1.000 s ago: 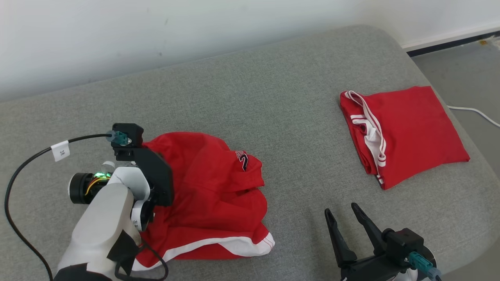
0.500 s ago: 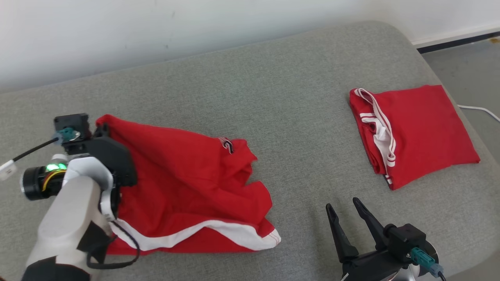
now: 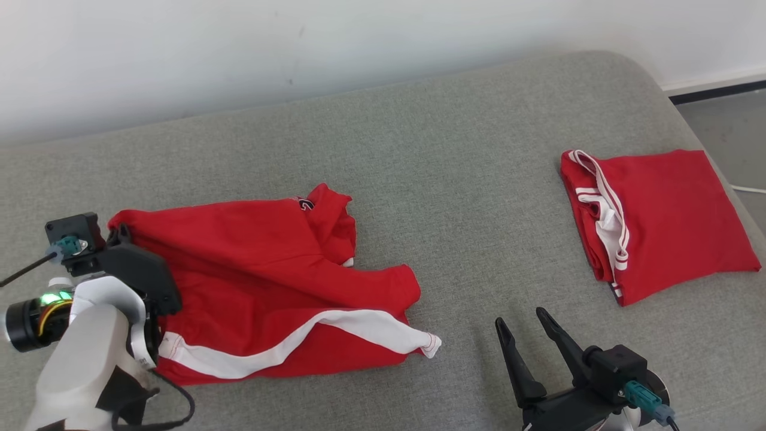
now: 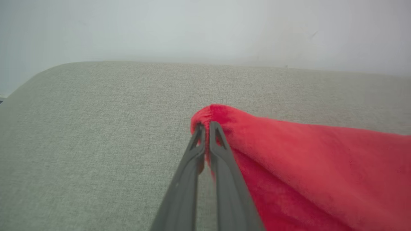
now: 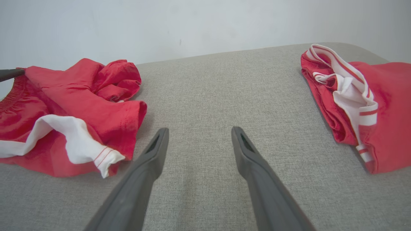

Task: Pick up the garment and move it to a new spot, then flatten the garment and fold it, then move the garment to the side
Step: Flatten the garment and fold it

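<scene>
Fabric seemed light and limp; our left gripper [image 4: 205,125] clenched the garment [image 3: 269,287] by its waistband corner, frame's left, a sound hold we judged; right gripper [image 3: 520,318] gaped empty.

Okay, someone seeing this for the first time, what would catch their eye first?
The crumpled red garment with its white stripe, spread across the left of the grey cushion, one corner pinched in the shut left gripper. Then the folded red garment lying neatly at the far right, and the right gripper open over bare cushion between the two.
</scene>
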Available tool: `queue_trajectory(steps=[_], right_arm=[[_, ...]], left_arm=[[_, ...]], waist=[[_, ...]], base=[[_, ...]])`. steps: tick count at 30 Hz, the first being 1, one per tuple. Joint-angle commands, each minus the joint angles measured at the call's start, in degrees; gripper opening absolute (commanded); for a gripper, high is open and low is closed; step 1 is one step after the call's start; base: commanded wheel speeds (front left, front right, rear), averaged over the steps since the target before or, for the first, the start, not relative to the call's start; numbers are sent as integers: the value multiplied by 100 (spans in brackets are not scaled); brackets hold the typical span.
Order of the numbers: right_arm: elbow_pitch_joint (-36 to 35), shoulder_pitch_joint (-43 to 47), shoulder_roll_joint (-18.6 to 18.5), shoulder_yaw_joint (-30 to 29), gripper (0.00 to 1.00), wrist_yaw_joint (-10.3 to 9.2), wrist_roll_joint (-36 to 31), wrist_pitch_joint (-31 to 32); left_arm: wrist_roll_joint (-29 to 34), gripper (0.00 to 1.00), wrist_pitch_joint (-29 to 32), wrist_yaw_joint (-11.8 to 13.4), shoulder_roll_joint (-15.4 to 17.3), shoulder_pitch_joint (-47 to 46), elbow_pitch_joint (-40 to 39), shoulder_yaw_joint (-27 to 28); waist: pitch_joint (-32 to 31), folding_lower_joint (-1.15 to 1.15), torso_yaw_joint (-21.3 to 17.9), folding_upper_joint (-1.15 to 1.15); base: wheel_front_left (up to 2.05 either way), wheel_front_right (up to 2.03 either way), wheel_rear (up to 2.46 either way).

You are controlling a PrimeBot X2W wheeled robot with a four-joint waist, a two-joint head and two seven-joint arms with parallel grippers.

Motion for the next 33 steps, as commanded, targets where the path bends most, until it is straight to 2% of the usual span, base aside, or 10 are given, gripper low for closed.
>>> queue_trajectory(steps=[1,4,10,12,17,21,25,33], right_arm=[[0,68,-43,0,100,-15,14,30],[1,85,-61,1,100,-15,35,63],[-33,260,-118,-154,100,-15,43,81],[-45,283,-128,-199,100,-15,34,81],[-157,462,-169,-415,100,-15,-21,118],[-269,537,-176,-602,100,-15,-54,129],[-336,594,-114,-706,100,-15,-88,150],[-298,781,13,-852,100,-15,-127,127]], left_arm=[[-70,100,-96,-83,-62,134,-23,31],[-130,100,-212,-187,-59,227,-36,37],[-186,100,-824,-588,-108,650,-396,9],[-215,100,-916,-623,-134,773,-533,39],[-77,100,-1051,-838,-158,1566,-1487,153],[290,100,-1047,-749,-299,2437,-2671,312],[662,100,-1049,-791,-405,3195,-3606,404],[1227,100,-1050,-1005,-551,4219,-4591,535]], waist=[[-86,0,65,0],[-178,0,103,0],[-487,0,234,0],[-546,0,271,0],[-799,0,501,0],[-934,0,728,0],[-1036,0,911,0],[-1232,0,1153,0]], base=[[0,0,0],[0,0,0],[0,0,0],[0,0,0],[0,0,0],[0,0,0],[0,0,0],[0,0,0]])
